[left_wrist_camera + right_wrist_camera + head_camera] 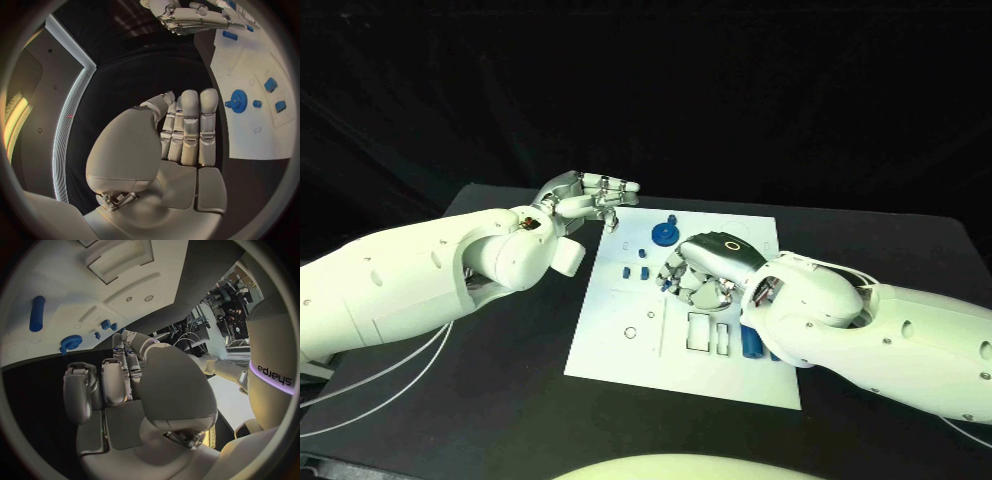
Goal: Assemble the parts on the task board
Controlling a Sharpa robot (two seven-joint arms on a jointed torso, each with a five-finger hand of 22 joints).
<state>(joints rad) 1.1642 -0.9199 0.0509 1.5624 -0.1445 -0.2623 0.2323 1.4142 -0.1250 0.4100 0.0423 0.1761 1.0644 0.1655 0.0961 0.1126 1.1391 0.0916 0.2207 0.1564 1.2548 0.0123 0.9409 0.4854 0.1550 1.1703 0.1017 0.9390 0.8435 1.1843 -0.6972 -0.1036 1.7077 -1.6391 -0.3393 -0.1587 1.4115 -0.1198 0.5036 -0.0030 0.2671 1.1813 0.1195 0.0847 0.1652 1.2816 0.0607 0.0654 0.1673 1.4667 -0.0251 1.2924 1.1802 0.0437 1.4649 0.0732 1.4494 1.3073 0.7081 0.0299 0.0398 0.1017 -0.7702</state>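
Note:
The white task board (629, 345) lies in the middle of the black table. My right hand (705, 266) hovers over the board's middle with its fingers curled down; no part shows between them in the right wrist view, where the hand (122, 385) is seen from behind. My left hand (590, 195) sits at the board's far left corner, fingers straight and side by side (189, 127), holding nothing. A blue gear (665, 233) stands on the board between the two hands. A blue cylinder (750, 343) lies beside my right wrist. Small blue pieces (635, 271) sit left of my right hand.
White rectangular slots (707, 331) are set into the board's near half. The left wrist view shows the gear (238, 100), small blue pieces (270, 84) and my right hand (194, 17). The right wrist view shows the cylinder (37, 313) and gear (70, 342). Bare black table surrounds the board.

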